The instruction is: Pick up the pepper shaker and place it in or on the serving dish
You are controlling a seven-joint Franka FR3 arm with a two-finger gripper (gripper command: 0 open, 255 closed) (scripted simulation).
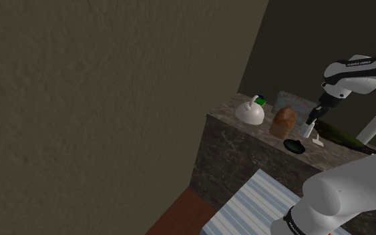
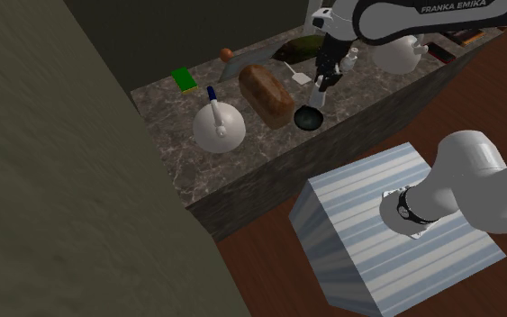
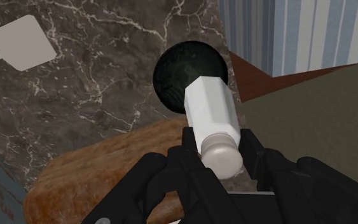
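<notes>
- The fingers are closed on the white pepper shaker, clasping its capped end and leaving the body free.
- The shaker hangs above the black serving dish on the worktop, apparently positioned for lowering.

1 shaker, 1 dish, 1 loaf, 2 kettles

In gripper, shaker over dish — beside loaf.

Rough olive-grey wall, dark veined marble counter, reddish-brown wooden floor, dim light throughout
</notes>
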